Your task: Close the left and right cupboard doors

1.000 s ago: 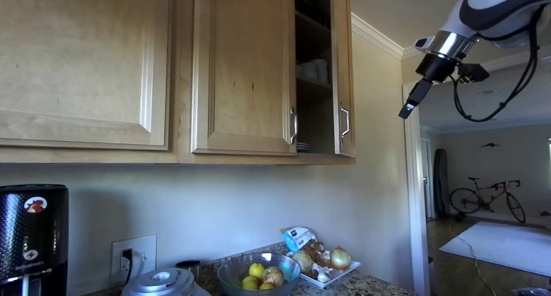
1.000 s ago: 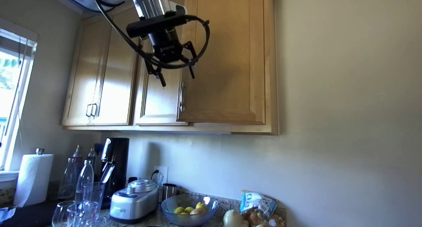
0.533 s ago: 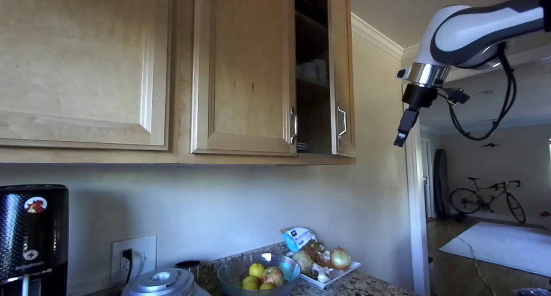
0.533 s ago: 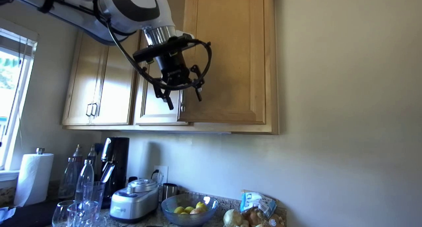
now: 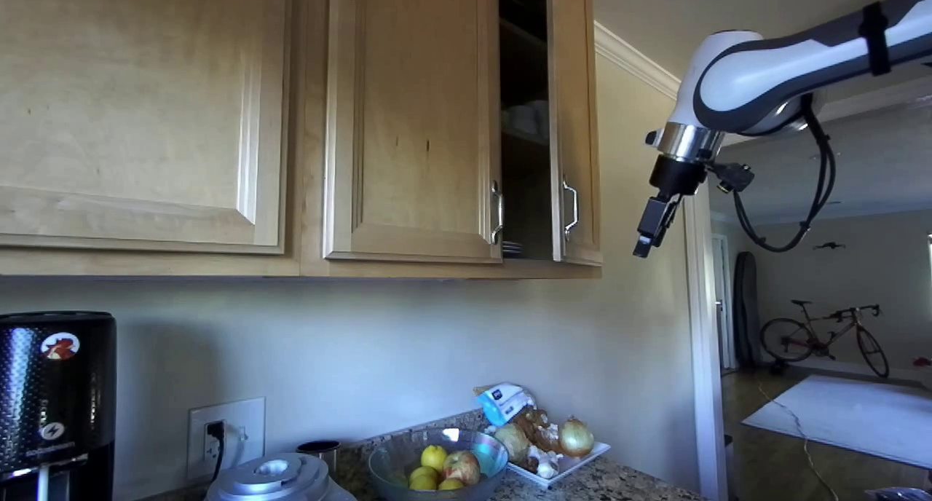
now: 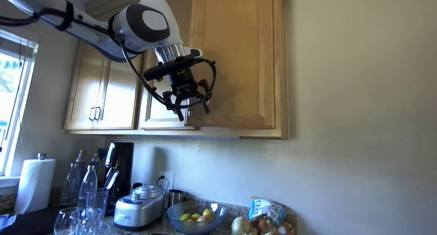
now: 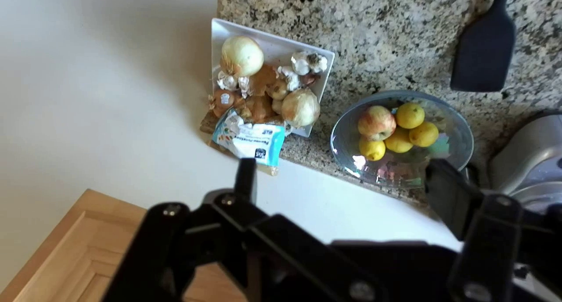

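Wrist view: I have the hand (image 7: 340, 177) spread near the right door (image 6: 235, 67). Caution: retracting may pull it wider if a fingertip (image 7: 246, 177) hooks the handle (image 5: 575, 208).

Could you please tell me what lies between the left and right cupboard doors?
In an exterior view, a dark opening with shelves shows between the left door and right door.

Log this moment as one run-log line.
right cupboard door: partly open | left cupboard door: looks shut | Robotiq gripper: open, nothing held, apart from both doors | task: unfinished
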